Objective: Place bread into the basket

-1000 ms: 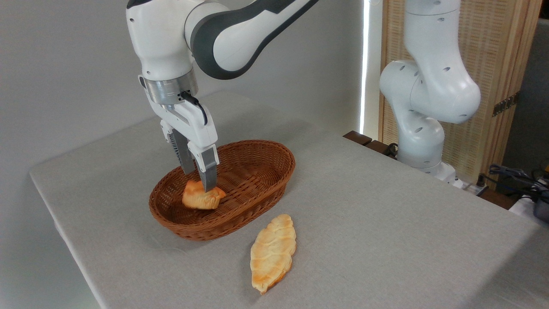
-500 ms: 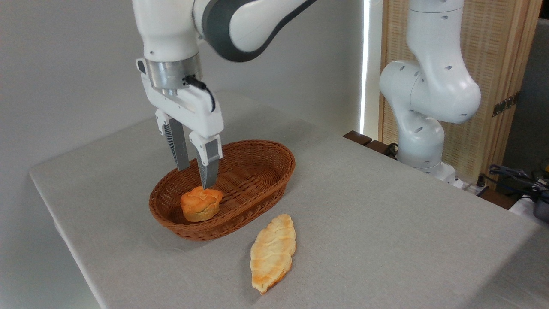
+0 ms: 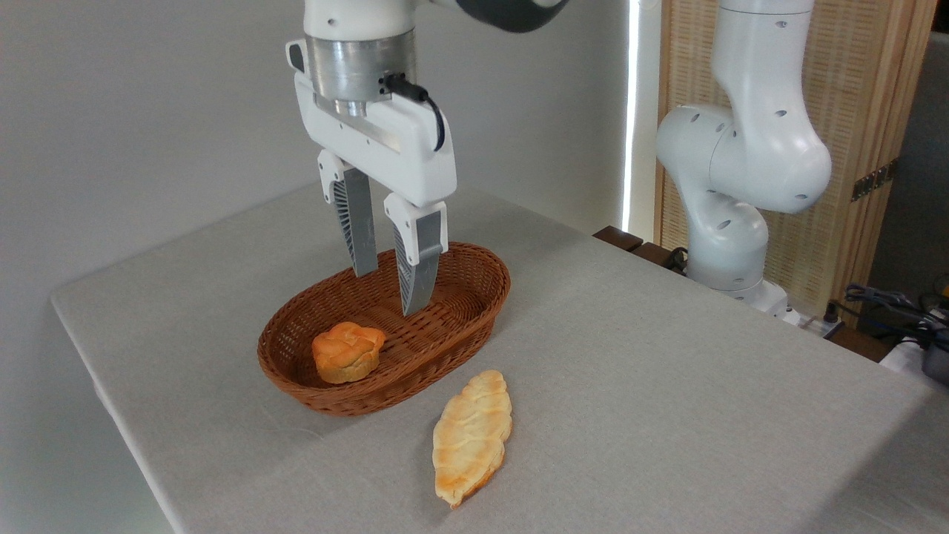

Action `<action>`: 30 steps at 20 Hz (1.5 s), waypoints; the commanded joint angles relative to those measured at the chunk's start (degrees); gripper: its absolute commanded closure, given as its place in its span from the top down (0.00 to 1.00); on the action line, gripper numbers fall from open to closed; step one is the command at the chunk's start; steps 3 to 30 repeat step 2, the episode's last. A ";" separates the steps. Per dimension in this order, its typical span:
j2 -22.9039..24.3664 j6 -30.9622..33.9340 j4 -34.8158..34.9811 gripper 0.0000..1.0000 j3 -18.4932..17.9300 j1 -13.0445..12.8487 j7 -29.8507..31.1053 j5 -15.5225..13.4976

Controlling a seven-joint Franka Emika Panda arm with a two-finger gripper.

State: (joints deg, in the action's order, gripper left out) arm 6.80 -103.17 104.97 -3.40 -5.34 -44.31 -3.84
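Orange-golden bread already sits inside your basket, and the gripper hangs above it, fingers apart and empty, so nothing seems left.

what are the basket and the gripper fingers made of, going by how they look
The basket looks like woven wicker or rattan: brown strands interlaced in rows, with a slight sheen that could be varnish or a plastic imitation. The gripper has grey fingers that look like moulded or printed plastic, matt, with a ribbed lattice on the inner side; rubber is possible.
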 commanded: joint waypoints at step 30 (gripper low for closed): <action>-0.64 1.30 -0.99 1.00 -0.65 -0.46 -0.60 -0.82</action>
